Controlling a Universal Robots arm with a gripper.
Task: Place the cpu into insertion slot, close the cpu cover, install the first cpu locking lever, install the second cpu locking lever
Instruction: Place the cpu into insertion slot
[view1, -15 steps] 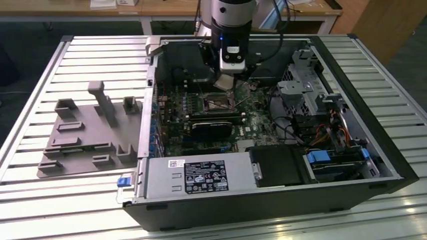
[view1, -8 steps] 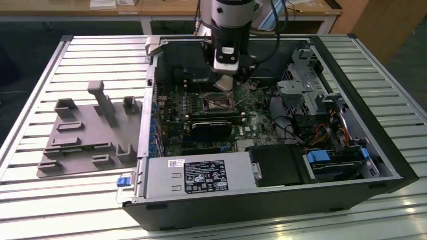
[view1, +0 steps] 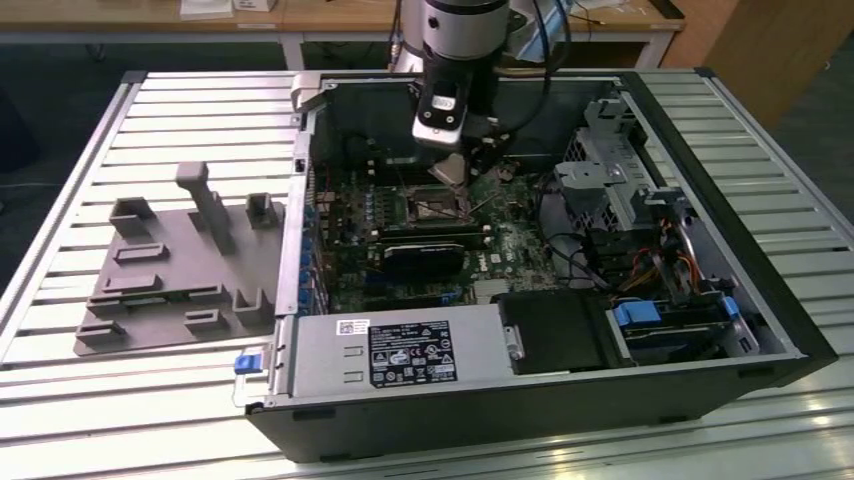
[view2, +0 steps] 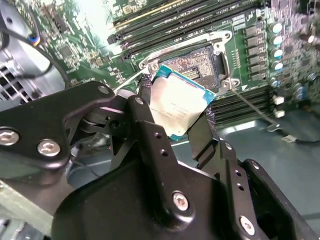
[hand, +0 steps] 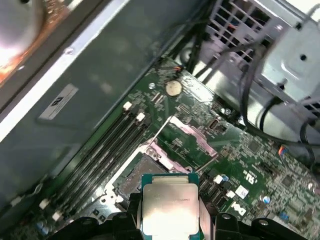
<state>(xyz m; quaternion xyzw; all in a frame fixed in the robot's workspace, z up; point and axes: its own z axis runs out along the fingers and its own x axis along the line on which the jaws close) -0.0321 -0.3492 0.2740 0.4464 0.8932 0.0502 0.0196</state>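
While it hangs in the claw, the cpu (view2: 177, 102): a thin square chip with a dull silver top and green edging, held tilted just above the socket and not seated; whether a corner touches the rim I cannot tell
Handling, as I judge it: light and stiff, but delicate underneath, and the smooth metal top looks slippery, so opposite edges are the place to hold it, never the faces
claw (view2: 176, 107): clamped on the cpu, its black fingers (view2: 145, 115) pressing two opposite edges, which seems the right grip to me
insertion slot (view2: 195, 62): a dark square centre inside a silvery rim, bare and waiting, just beyond the chip; its fine contacts look easy to bend if the chip drops in crooked
cpu cover (hand: 190, 135): in the first wrist view, a silvery frame swung back off the slot
locking levers (view2: 250, 107): thin wire rods, sprung free to either side of the slot
memory slots (view2: 175, 20): long black rows beside the socket
circuit board (hand: 260, 165): green, crowded with small parts
case (view1: 441, 410): lying open on its side
counter (view1: 174, 100): slatted metal, carrying the case
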